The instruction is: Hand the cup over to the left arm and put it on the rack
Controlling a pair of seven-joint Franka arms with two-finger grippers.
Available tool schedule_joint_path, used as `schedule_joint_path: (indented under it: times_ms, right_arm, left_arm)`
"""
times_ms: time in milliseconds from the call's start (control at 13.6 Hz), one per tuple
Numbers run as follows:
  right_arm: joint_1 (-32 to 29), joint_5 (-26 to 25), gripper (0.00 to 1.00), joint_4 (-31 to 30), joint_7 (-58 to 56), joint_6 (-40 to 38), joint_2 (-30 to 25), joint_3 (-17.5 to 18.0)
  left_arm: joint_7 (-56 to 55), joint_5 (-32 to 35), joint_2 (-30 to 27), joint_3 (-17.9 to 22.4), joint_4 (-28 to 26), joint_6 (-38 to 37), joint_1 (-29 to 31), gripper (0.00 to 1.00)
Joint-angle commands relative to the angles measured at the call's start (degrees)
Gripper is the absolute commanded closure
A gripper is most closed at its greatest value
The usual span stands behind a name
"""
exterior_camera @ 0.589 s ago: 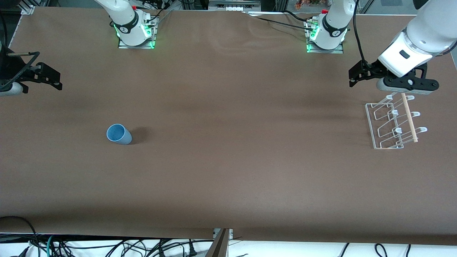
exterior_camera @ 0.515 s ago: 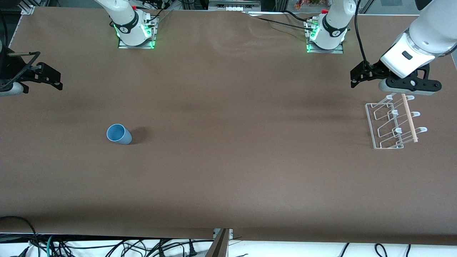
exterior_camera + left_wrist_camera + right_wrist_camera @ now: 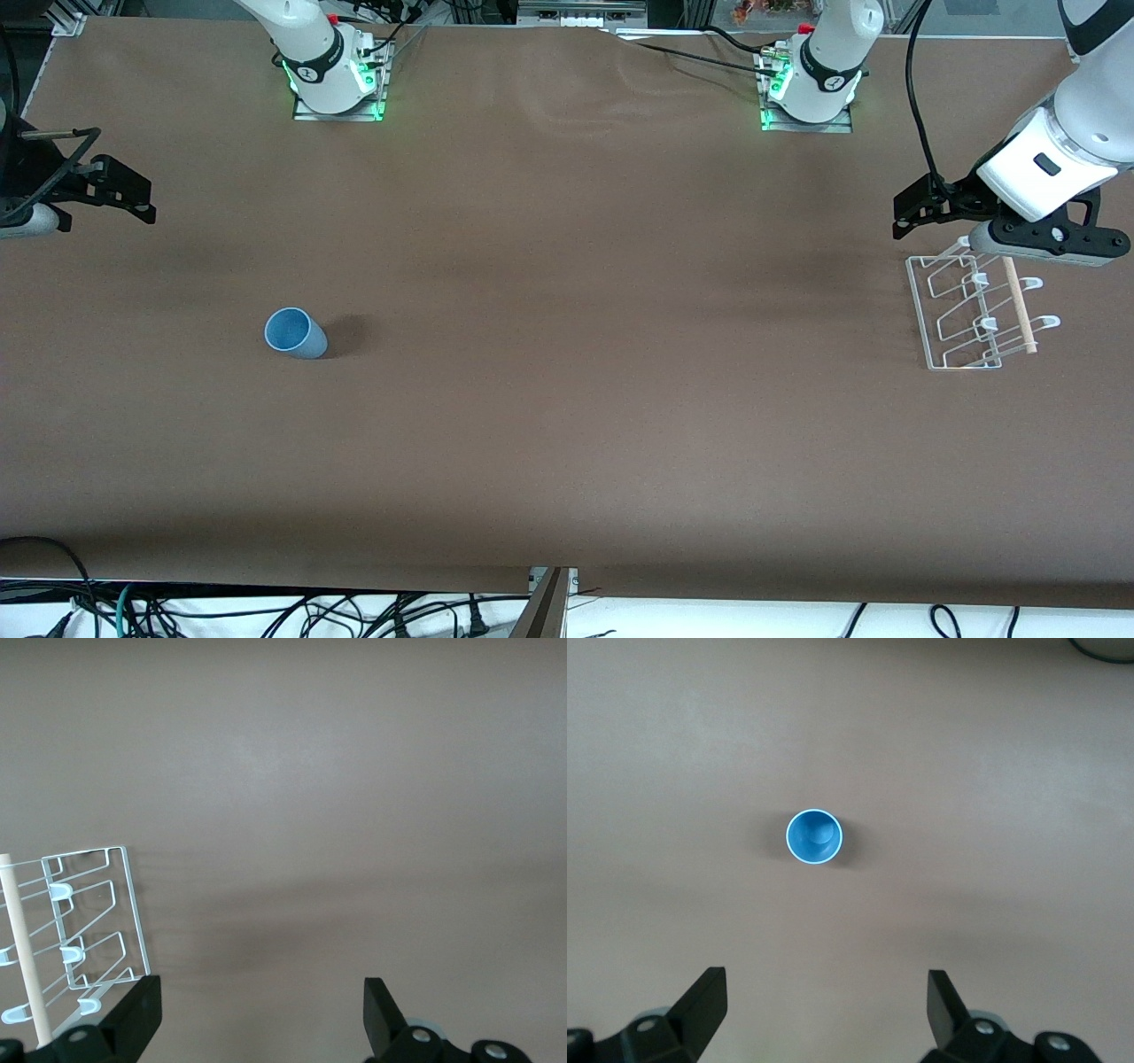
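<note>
Cup [image 3: 295, 333] is standing upright, mouth up, on the table [image 3: 567, 425], left-centre of the front frame, untouched. Rack [image 3: 973, 310] is sitting at the right edge. Right gripper [image 3: 824, 1010] is hovering at the left edge, fingers apart; left gripper [image 3: 261, 1014] is hanging high up to the left of the rack, fingers apart too. Cup's looking light, stiff, a bit slick: I'd pinch across the wall just under the rim.

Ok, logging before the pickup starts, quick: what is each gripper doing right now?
Left gripper: open, empty, up over the bare table beside the rack.
Right gripper: open, empty, above the cup.
</note>
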Motion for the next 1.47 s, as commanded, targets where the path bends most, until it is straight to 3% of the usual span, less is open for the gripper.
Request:
schedule_joint_path:
  times_ms: [0,1398]
  right_arm:
    - [-0.4,0.4,0.0,1.9,0.6,-1.3,0.7,0.3]
    - [-0.7,0.4,0.0,2.1,0.6,0.0,1.1,0.0]
  left_arm:
    - [-0.4,-0.3,0.2,0.4,1.8,-2.3,-1.0,0.0]
    - [0.2,-0.6,0.4,0.4,1.9,-2.9,-0.6,0.0]
